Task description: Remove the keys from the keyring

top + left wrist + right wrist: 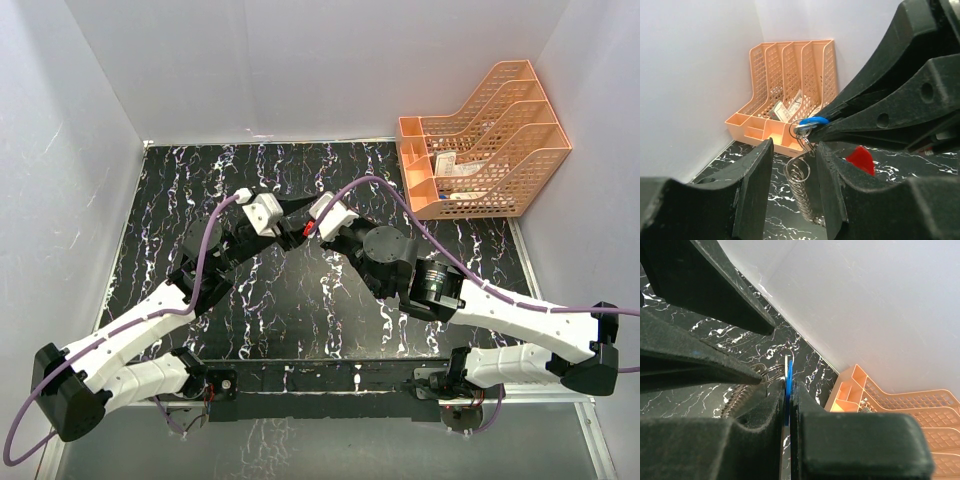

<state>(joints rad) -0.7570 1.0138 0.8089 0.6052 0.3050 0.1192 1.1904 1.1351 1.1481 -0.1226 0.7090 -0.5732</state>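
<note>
Both grippers meet above the middle of the black marbled table [300,310]. My right gripper [788,386] is shut on the blue head of a key [788,374], which is seen edge-on. In the left wrist view that blue key [814,120] sits at the tips of the right fingers [875,120], hooked into thin wire rings [799,131]. From the rings a metal coil [801,190] runs down between the jaws of my left gripper [795,150]. These jaws stand apart; the coil lies along the right one and clear of the left. The keyring's red part [860,159] shows beyond that finger.
An orange mesh file organiser [480,140] with papers stands at the back right corner, also in the left wrist view [785,85]. White walls [300,60] close the table on three sides. Purple cables [210,240] arc over both arms.
</note>
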